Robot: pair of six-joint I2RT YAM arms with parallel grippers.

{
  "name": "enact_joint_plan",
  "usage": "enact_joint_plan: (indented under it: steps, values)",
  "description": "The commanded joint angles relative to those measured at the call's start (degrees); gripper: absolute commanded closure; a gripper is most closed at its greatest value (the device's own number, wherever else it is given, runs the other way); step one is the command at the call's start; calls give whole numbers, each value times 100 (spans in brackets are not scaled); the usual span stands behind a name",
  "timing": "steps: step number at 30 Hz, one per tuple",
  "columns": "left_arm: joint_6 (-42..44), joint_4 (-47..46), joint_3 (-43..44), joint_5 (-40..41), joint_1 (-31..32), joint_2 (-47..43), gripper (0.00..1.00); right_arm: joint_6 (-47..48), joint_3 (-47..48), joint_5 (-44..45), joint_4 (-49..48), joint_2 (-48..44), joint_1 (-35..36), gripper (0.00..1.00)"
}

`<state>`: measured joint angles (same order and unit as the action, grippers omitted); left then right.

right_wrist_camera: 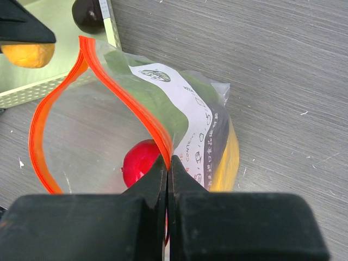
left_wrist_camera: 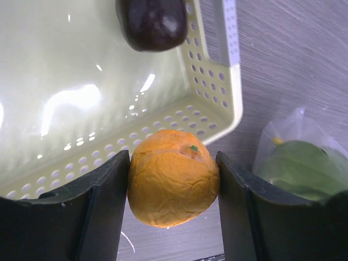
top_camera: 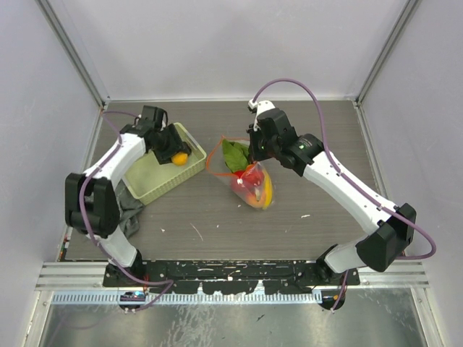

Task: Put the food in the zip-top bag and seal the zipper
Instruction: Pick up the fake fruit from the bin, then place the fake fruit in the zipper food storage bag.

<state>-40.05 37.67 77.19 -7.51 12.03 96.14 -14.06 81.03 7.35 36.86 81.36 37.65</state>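
The left claw squeezed a little orange toy fruit between its two fingers, just over the right edge of the yellow-green basket. A dark brown piece sat in the basket. The right claw was pinched shut on the red-orange zipper of the zip-top bag. The bag lay open in the middle of the tabletop. Inside it were a green leaf, a red piece and a yellow banana.
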Motion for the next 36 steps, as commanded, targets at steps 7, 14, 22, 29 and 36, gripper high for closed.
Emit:
enact_joint_plan:
  steps: [7,14,22,29,36]
  values:
    - [-33,250,-116,40,545,-1753,51,-223,53,-200,-364,-159,-22,100]
    - [-95,266,-115,447,1357,-2500,51,-315,-7,-344,-361,-303,-24,100]
    - [-16,-41,6,1004,2432,-2949,51,-388,-50,-588,-405,-384,-15,100]
    - [301,-513,-45,1336,3124,-2754,51,-404,-86,-713,-430,-417,-17,100]
    - [940,-1086,-135,1863,3682,-2389,46,-386,-114,-809,-432,-487,-13,100]
